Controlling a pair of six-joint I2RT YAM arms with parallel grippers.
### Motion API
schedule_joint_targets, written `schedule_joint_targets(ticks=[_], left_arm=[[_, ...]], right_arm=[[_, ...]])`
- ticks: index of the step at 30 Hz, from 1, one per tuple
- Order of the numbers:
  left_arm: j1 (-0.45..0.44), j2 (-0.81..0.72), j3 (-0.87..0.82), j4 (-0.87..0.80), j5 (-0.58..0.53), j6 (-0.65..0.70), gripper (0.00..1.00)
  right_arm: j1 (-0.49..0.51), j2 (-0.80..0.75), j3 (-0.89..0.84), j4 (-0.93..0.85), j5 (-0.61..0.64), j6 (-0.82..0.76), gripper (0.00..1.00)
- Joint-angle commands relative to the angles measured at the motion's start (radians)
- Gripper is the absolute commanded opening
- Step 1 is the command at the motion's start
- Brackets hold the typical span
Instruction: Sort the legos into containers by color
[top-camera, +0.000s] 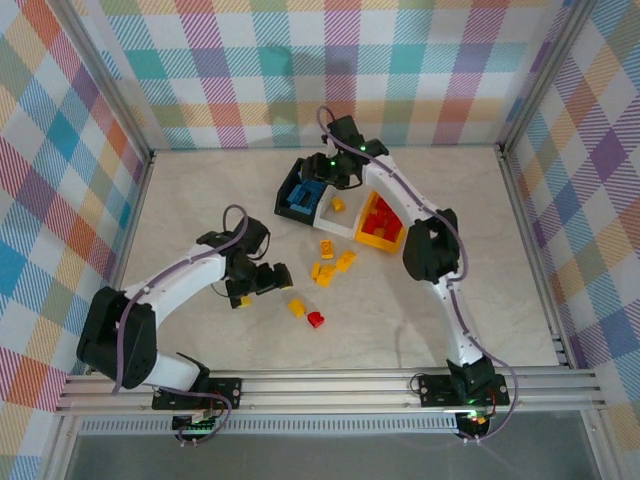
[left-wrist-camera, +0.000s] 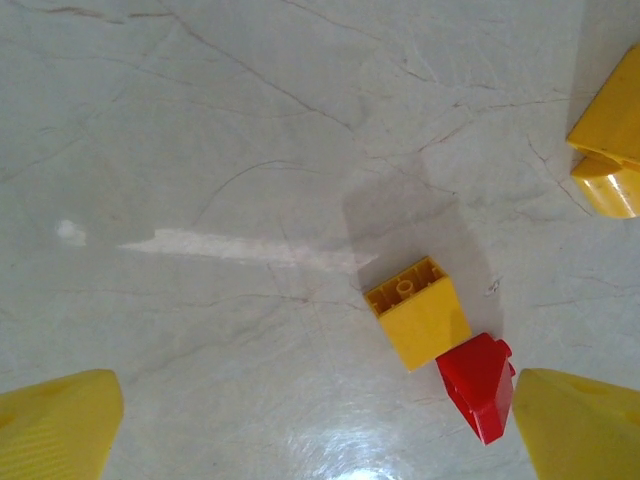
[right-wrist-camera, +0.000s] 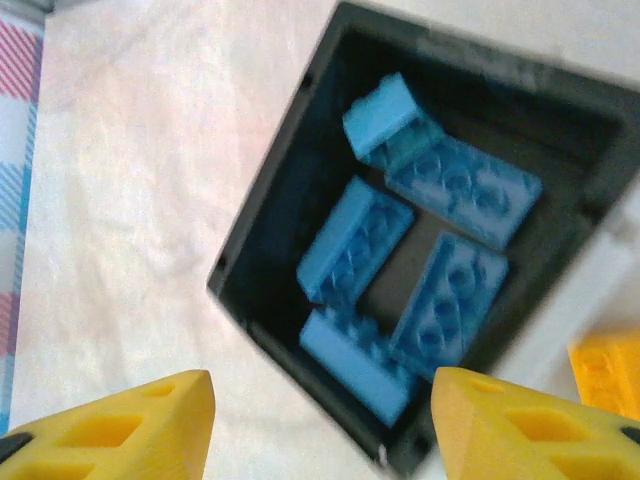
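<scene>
Hovering above the black bin (right-wrist-camera: 285, 175), the ten o'clock end of the row of containers (top-camera: 283, 206), the right gripper (right-wrist-camera: 320, 432) was released, its yellow fingers (right-wrist-camera: 120, 425) spread wide with nothing between them. Five blue legos (right-wrist-camera: 455, 185) lay in that bin. The white bin (top-camera: 326, 213) held one yellow piece, and the yellow-orange bin (top-camera: 375, 242) at the four o'clock end held red ones. The left gripper (left-wrist-camera: 318, 430) was likewise released and empty above the table (left-wrist-camera: 200, 150), with a yellow brick (left-wrist-camera: 417, 312) and a red brick (left-wrist-camera: 478, 383) touching each other at its four o'clock. More yellow legos (top-camera: 327, 248) lay loose at six o'clock of the white bin.
</scene>
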Motion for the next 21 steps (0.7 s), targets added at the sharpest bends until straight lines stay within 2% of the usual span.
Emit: schedule_joint_targets(ticks=[1, 6, 10, 15, 21], left_arm=[[-0.048, 0.068, 0.049, 0.021, -0.013, -0.027, 1.00], [-0.128, 0.187, 0.127, 0.015, -0.052, -0.068, 1.00], [-0.147, 0.274, 0.164, 0.003, -0.048, -0.161, 1.00], [-0.154, 0.333, 0.146, 0.039, 0.003, -0.286, 0.95], [-0.166, 0.390, 0.154, 0.069, 0.022, -0.381, 0.89]], right_arm=[[0.004, -0.227, -0.214, 0.006, -0.065, -0.044, 0.61], [0.009, -0.485, -0.598, 0.053, -0.107, -0.055, 0.62], [0.011, -0.641, -0.818, 0.087, -0.117, -0.041, 0.62], [0.011, -0.742, -0.944, 0.109, -0.121, -0.035, 0.61], [0.011, -0.792, -1.018, 0.144, -0.136, -0.021, 0.60]])
